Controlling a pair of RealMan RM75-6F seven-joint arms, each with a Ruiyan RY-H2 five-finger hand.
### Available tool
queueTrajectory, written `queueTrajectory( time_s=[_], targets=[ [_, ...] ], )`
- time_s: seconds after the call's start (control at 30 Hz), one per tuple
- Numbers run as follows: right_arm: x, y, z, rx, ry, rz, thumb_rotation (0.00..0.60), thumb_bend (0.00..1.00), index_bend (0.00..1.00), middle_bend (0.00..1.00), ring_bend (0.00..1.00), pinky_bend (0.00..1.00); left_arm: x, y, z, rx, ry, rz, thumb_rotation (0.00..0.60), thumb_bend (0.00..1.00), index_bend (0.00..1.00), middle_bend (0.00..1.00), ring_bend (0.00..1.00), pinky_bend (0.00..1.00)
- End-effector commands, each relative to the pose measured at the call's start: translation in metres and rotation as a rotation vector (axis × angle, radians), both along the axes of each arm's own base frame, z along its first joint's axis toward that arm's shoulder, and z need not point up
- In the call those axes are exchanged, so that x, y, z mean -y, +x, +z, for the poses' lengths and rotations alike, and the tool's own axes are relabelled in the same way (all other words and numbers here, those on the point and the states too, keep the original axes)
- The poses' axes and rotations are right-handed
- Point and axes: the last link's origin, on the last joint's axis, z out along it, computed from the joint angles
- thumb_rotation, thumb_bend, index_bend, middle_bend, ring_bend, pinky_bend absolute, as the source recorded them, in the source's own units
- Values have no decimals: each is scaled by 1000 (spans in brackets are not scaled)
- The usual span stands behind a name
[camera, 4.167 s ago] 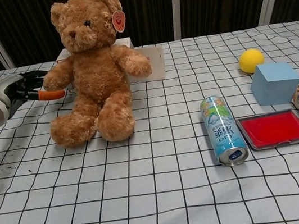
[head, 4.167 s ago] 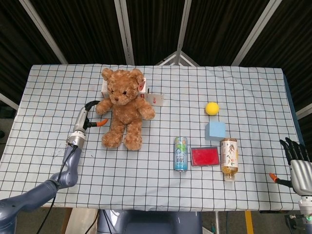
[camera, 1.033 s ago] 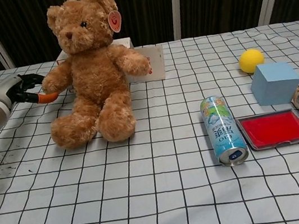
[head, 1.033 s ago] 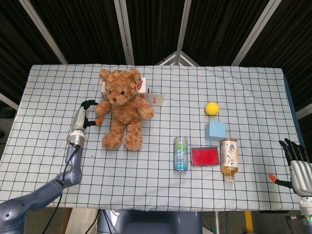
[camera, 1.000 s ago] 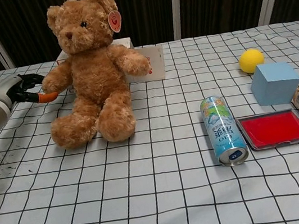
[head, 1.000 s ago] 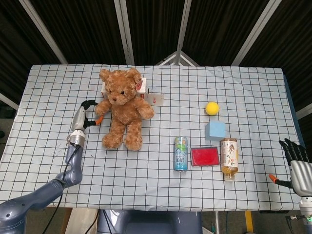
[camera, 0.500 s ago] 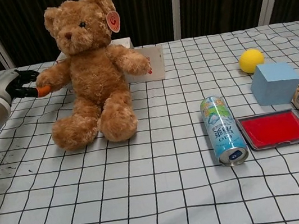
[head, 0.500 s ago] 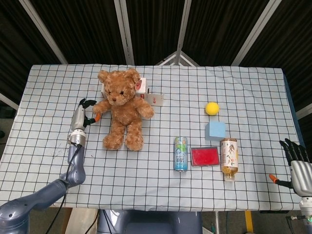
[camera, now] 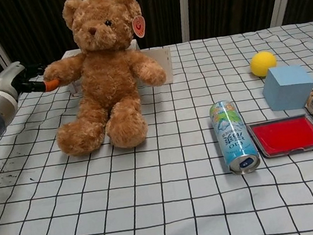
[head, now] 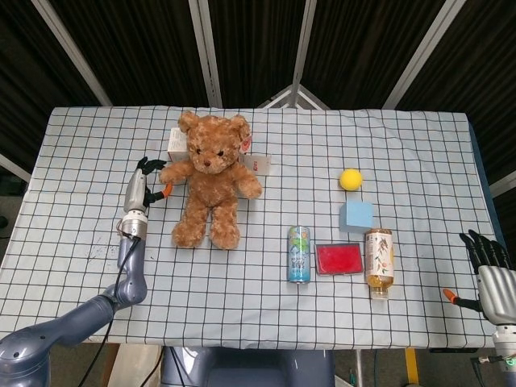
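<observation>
Shifted right since the previous frame, the bear (head: 212,177) sits left of mid-table, left hand (head: 145,181) pinching its paw; that thin grip may slip; right hand (head: 488,274) idles open.

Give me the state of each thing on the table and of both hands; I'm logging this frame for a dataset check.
teddy bear: sitting upright, its arm at the left hand
left hand: fingers at the bear's arm; a grip cannot be told
right hand: over the table's front right corner, fingers apart, holding nothing
can: lying on its side
bottle: lying on its side, capped
red case: flat, closed
blue block: resting flat
yellow ball: resting on the cloth
</observation>
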Motion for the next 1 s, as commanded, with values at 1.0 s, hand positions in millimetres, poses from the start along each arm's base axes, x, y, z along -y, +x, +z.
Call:
queueTrajectory(
  time_s=[1.0],
  targets=[
    [-1,2,-1,0,5,-2,600,130,55,15,0,0,1,8,19,-11,62,-13,600,599,491,238,0,0]
  ],
)
